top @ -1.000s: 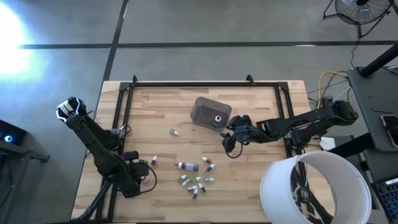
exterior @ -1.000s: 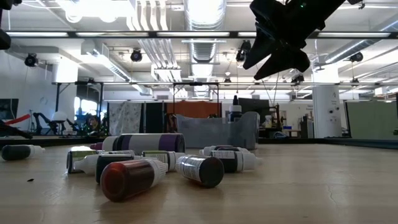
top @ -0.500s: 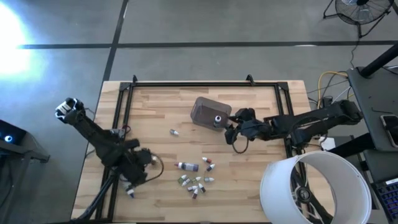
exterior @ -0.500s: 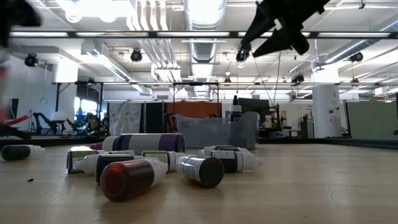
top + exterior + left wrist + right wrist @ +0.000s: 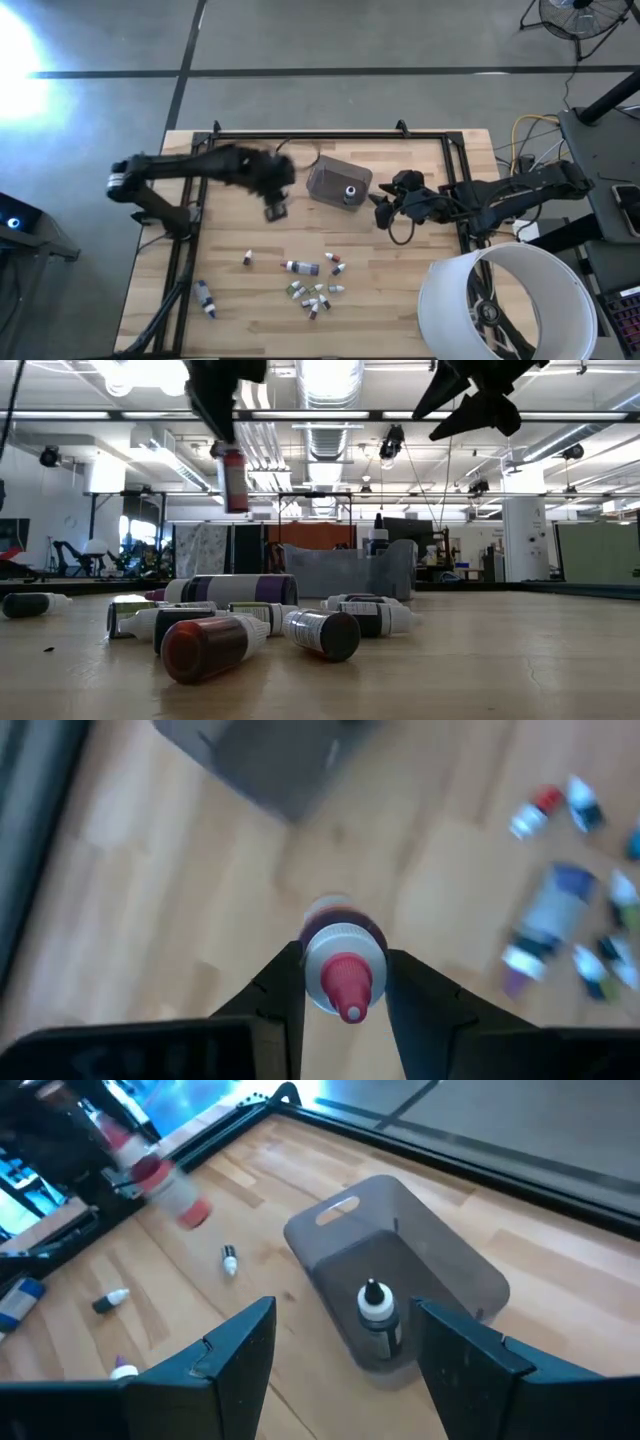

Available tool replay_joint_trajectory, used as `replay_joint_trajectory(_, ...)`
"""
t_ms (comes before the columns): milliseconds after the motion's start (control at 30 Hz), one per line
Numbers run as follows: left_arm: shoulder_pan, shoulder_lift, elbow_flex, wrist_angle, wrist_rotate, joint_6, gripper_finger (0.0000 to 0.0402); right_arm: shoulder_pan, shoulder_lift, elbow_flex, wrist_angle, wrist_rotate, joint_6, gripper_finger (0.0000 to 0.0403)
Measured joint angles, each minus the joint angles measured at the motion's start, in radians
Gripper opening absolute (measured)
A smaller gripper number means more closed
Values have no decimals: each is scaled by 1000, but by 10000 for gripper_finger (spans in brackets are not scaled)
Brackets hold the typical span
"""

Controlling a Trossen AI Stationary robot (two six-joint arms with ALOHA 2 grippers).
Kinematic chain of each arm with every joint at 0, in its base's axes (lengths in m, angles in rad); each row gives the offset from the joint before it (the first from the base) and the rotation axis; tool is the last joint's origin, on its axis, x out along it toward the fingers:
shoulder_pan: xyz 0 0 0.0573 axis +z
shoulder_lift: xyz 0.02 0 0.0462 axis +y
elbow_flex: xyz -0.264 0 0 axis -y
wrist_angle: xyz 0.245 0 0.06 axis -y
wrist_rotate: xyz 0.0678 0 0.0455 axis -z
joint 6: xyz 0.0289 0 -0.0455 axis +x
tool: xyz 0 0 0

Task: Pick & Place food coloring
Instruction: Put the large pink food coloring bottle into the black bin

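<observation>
My left gripper (image 5: pixel 272 203) is high over the table's middle, just left of the grey tub (image 5: pixel 335 178), and is shut on a red food coloring bottle (image 5: pixel 235 480). One white-capped bottle (image 5: pixel 377 1310) stands upright inside the tub. My right gripper (image 5: pixel 381 208) hangs open in the air just right of the tub, touching nothing. A cluster of small bottles (image 5: pixel 315 285) lies on its sides toward the near edge. Single tiny bottles (image 5: pixel 247 258) lie apart from it. A blue bottle (image 5: pixel 205 298) lies by the left rail. My left gripper pinches the red bottle between its two fingers (image 5: pixel 285 990) at the white collar (image 5: pixel 343 955) just below the red tip. The fingers come from above, pointing down. The bottle is lifted clear and hangs upright below them (image 5: pixel 235 485), cap end up.
A black frame rail (image 5: pixel 190 190) runs around the table's left, far and right sides. A large white round tub (image 5: pixel 500 300) overhangs the near right corner. Bare wood (image 5: pixel 250 165) lies left of the grey tub and along the far side.
My left gripper has swung from the near left part of the table up and toward the far right, ending beside the tub with the red bottle lifted clear. My right gripper has drawn back a little toward the table's right edge and risen.
</observation>
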Motion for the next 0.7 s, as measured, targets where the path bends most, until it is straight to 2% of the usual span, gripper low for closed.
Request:
replay_joint_trajectory(133,93,152,163,0,15,143,85,0,6,-1,0,0,2,221)
replay_joint_trajectory(333,150,383,413,-5,45,293,85,8,3,-1,-10,0,-24,221)
replay_joint_trajectory(700,178,738,850,-22,53,402,85,58,-82,-3,-217,0,47,221)
